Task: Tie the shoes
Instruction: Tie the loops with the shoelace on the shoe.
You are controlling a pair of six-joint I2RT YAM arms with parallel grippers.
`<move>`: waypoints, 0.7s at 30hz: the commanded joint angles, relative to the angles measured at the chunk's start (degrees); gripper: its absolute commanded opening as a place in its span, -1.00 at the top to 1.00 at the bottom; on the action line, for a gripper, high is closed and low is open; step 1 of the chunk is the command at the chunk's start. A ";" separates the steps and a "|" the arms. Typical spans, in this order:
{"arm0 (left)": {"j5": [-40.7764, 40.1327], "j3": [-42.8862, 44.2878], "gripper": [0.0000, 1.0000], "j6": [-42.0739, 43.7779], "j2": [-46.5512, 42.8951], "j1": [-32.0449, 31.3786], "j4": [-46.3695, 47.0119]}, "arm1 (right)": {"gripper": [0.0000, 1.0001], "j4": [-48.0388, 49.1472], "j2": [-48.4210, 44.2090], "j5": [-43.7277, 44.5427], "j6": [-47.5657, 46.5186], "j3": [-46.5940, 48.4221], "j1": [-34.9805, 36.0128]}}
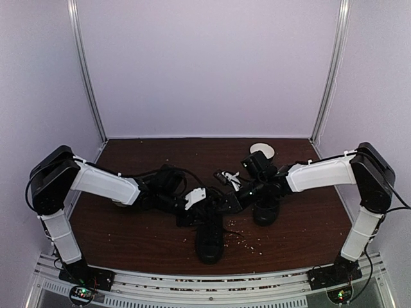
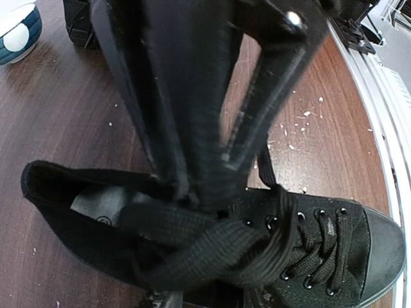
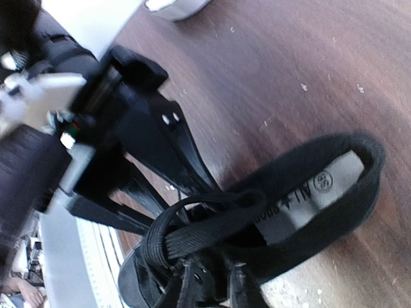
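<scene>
Lying on the brown surface (image 1: 141,231), the near shoe (image 1: 209,240) is pointing its toe toward the near edge, with its open collar facing away from the arm bases. The second shoe (image 1: 266,208) is standing just to its right and slightly farther back, near the right arm's wrist. Both arms are reaching in over the near shoe's tongue. The left claw (image 2: 212,192) is hanging directly above the laces (image 2: 212,244); its jaws are standing apart, with bare wood showing between them, and the tips are sitting at the bunched lace over the upper eyelets. The right claw (image 3: 212,285) is sitting low against the same lace bundle, and its fingers are slightly parted and opening. A lace loop is arching over the grey insole (image 3: 321,186). A white bowl (image 1: 262,149) is resting at the far edge, and pale crumbs (image 1: 247,240) are lying scattered beside the near shoe.
</scene>
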 commanded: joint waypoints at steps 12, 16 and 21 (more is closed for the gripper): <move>1.30 -1.31 0.48 0.02 0.52 0.41 1.54 | 0.17 -10.14 -9.96 11.67 -5.57 -2.94 0.28; 1.36 -1.83 0.48 -0.49 0.54 0.41 2.51 | 0.26 -4.70 -13.99 12.63 -4.84 -8.19 3.10; 1.48 -1.89 0.48 -0.88 0.83 0.41 3.30 | 0.25 1.24 -13.53 16.59 -6.11 -8.27 9.22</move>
